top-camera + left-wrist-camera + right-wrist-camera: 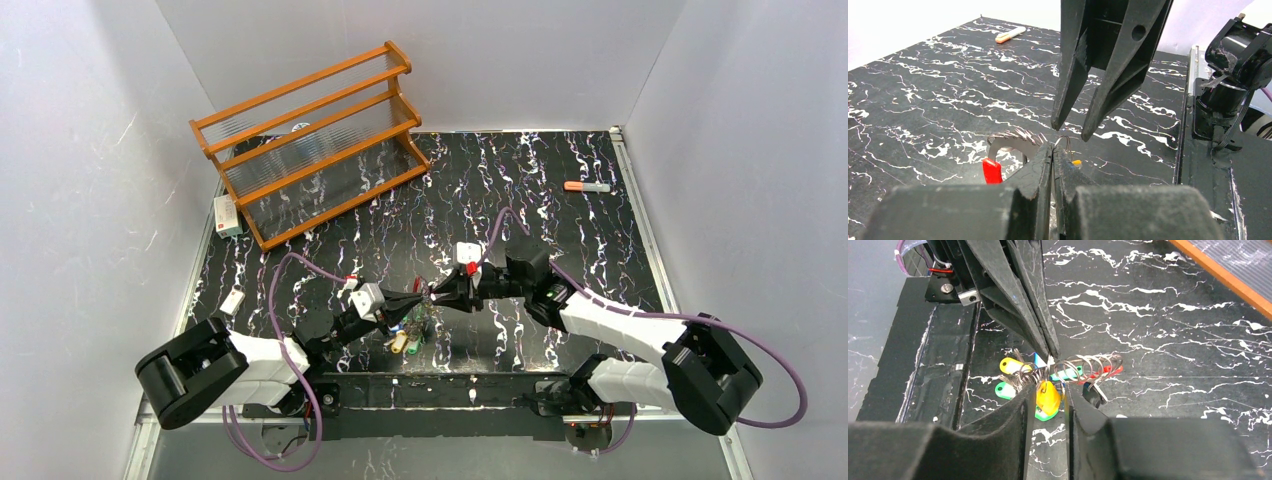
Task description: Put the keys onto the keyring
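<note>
The keyring [1091,366] is judged light, springy, slippery wire, best gripped at its coil; left gripper [1049,357] jaws clamp it; right gripper [1070,132] jaws apart just beside it; keys [1048,396] cluster against it

The table [520,190] is black, veined all over with white marbling. The left gripper [1052,150] and right gripper [1070,131] are matte black. The arms [610,320] are white with black joints and trail purple cables [271,305]. The ring [1088,367] is silvery coiled wire. On it hang a yellow key [1048,396], a green key [1004,390], a sliver of a blue key [1038,359] and a red tag [991,171]. The rack [310,140] is orange-brown wood with clear ribbed shelves. The marker [587,186] is white with an orange cap. The walls [90,150] are pale grey
</note>
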Controlling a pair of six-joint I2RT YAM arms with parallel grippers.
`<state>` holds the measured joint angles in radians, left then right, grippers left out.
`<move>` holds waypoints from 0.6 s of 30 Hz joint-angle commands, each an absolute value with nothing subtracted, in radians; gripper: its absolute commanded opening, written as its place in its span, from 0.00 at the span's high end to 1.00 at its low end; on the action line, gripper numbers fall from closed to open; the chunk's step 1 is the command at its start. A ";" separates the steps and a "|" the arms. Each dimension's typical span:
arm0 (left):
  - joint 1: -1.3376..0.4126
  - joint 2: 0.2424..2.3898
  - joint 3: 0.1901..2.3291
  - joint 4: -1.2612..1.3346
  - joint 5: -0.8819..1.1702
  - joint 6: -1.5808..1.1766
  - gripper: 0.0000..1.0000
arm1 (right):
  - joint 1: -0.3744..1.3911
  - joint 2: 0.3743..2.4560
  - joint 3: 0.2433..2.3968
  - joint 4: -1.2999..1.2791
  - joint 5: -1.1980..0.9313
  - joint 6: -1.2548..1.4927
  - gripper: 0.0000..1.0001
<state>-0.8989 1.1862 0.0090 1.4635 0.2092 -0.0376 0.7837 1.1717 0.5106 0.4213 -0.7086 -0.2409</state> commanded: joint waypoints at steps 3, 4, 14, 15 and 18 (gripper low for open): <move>-0.901 1.184 -0.011 1.529 0.200 -0.035 1.00 | 0.787 1.159 0.512 0.510 -0.747 -0.225 0.68; -0.901 1.184 -0.010 1.530 0.203 -0.035 1.00 | 0.787 1.166 0.512 0.516 -0.751 -0.223 0.68; -0.901 1.183 -0.008 1.529 0.206 -0.037 1.00 | 0.787 1.270 0.557 0.608 -0.820 -0.172 0.65; -0.901 1.183 -0.008 1.530 0.206 -0.037 1.00 | 0.787 1.275 0.558 0.614 -0.822 -0.168 0.66; -0.902 1.185 -0.008 1.529 0.210 -0.037 1.00 | 0.787 1.283 0.557 0.632 -0.826 -0.156 0.70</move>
<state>-0.8989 1.1896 0.0090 1.4658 0.2100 -0.0380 0.7841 1.2755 0.5144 0.5430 -0.7906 -0.1829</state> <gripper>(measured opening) 0.010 0.327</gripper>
